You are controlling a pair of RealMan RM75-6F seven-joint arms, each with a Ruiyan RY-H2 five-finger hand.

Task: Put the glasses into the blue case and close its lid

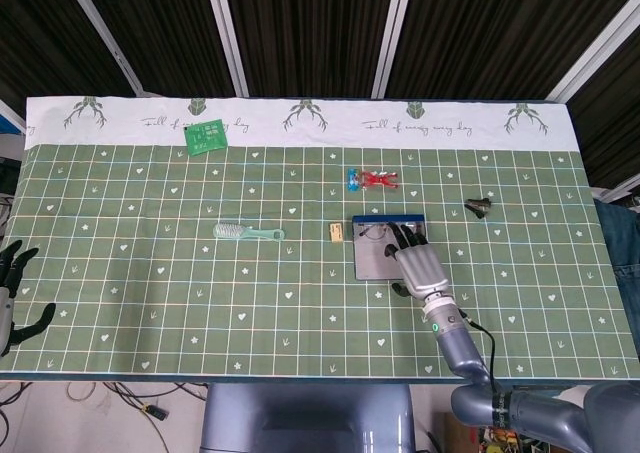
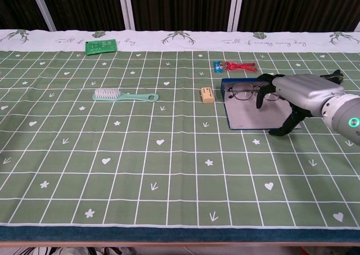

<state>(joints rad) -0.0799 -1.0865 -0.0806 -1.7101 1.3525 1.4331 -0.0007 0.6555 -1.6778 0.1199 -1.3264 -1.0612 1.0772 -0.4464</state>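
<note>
The blue case (image 2: 253, 116) (image 1: 376, 261) lies open right of the table's middle, its grey inside facing up. The glasses (image 2: 243, 91) (image 1: 372, 232) rest across its far edge. My right hand (image 2: 296, 92) (image 1: 419, 262) hovers over the case's right side, palm down and fingers apart. Its dark fingertips (image 2: 260, 95) reach the right lens; whether they touch it I cannot tell. The thumb hangs down past the case's near right corner. My left hand (image 1: 12, 291) waits off the table's left edge, fingers spread and holding nothing.
A tan block (image 2: 207, 94) sits just left of the case. A red and blue toy (image 2: 235, 66) lies behind it. A mint brush (image 2: 124, 95) is further left, a green card (image 2: 101, 45) at the back left, a black clip (image 1: 479, 206) to the right.
</note>
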